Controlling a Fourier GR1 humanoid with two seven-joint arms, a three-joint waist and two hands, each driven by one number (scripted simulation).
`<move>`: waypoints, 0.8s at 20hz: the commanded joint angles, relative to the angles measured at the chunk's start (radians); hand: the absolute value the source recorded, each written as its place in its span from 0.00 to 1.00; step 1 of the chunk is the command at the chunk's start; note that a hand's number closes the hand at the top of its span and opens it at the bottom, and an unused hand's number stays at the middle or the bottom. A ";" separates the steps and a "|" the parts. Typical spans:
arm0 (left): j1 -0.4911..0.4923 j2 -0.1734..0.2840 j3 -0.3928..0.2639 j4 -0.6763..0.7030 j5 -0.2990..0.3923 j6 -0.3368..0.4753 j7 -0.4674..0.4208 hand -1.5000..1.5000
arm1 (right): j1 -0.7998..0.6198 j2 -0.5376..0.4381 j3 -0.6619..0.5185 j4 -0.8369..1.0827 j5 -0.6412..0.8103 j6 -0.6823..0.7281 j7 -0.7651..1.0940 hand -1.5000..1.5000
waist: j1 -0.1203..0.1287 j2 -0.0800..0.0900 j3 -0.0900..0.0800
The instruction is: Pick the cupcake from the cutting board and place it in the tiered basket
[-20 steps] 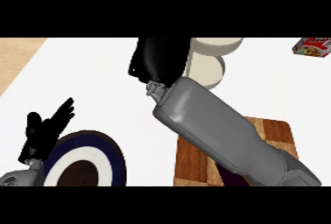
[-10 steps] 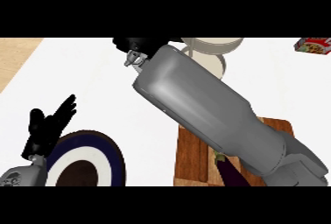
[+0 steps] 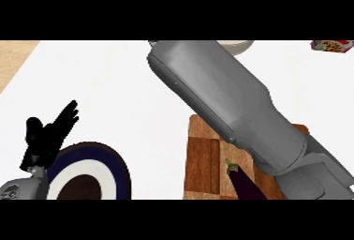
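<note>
Left hand (image 3: pixel 47 136) at lower left, black, fingers straight and spread, pointing up and slightly right; open, holding nothing. Overlaps the upper left rim of a round plate (image 3: pixel 110 159) with dark blue edge, white ring, brown centre. Grey wrist just visible at the bottom left corner.

Right forearm (image 3: pixel 228 103), grey, stretched diagonally from lower right up to the top centre, filling much of the view. Right hand cut off beyond the upper edge; open or closed, cannot tell, nor what it holds.

Wooden cutting board (image 3: pixel 204 159) on the white table (image 3: pixel 117 84), largely covered by the forearm. Dark purple eggplant (image 3: pixel 247 185) with green stem lying on the board's lower part, just beside the arm.

Cupcake not seen anywhere; not on the exposed part of the board. Pale round object (image 3: pixel 235 45) at top, mostly hidden behind the arm, possibly part of the tiered basket. Small red box (image 3: pixel 333 45) at top right corner, cut off.
</note>
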 commanded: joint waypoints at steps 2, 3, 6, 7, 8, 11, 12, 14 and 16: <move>0.004 0.004 0.011 0.011 0.004 0.000 -0.009 0.50 | -0.025 0.010 -0.083 0.094 -0.030 -0.233 0.051 1.00 | -0.006 0.005 -0.001; 0.029 -0.004 0.005 0.008 -0.008 0.012 -0.007 0.50 | -0.040 0.010 -0.106 0.121 -0.027 -0.247 0.029 1.00 | -0.011 0.002 -0.001; 0.031 -0.012 0.006 -0.042 0.005 0.017 0.017 0.50 | -0.050 0.011 -0.146 0.206 -0.042 -0.297 -0.037 1.00 | -0.018 -0.002 0.000; 0.024 -0.005 0.001 -0.002 -0.002 0.001 -0.016 0.50 | -0.056 0.011 -0.150 0.224 -0.045 -0.331 -0.050 1.00 | -0.019 0.004 -0.001; 0.033 0.028 0.030 -0.008 0.016 -0.015 0.001 0.50 | -0.058 0.011 -0.149 0.251 -0.052 -0.342 -0.056 1.00 | -0.013 0.002 -0.001; 0.037 0.010 0.017 -0.015 0.003 0.003 0.004 0.50 | -0.088 -0.038 -0.024 0.405 0.091 -0.074 -0.101 1.00 | -0.033 -0.005 -0.008; 0.015 0.011 0.029 0.001 0.013 0.003 -0.004 0.50 | -0.116 -0.042 -0.027 0.434 0.084 -0.033 -0.114 1.00 | -0.036 0.001 -0.008; 0.020 0.024 0.037 0.002 0.017 -0.005 0.013 0.50 | -0.196 -0.029 -0.022 0.480 0.098 0.018 -0.103 1.00 | -0.032 -0.004 -0.005; 0.049 0.026 0.047 0.023 0.014 -0.005 -0.024 0.50 | -0.197 -0.064 -0.023 0.517 0.092 0.056 -0.187 1.00 | -0.048 -0.005 -0.003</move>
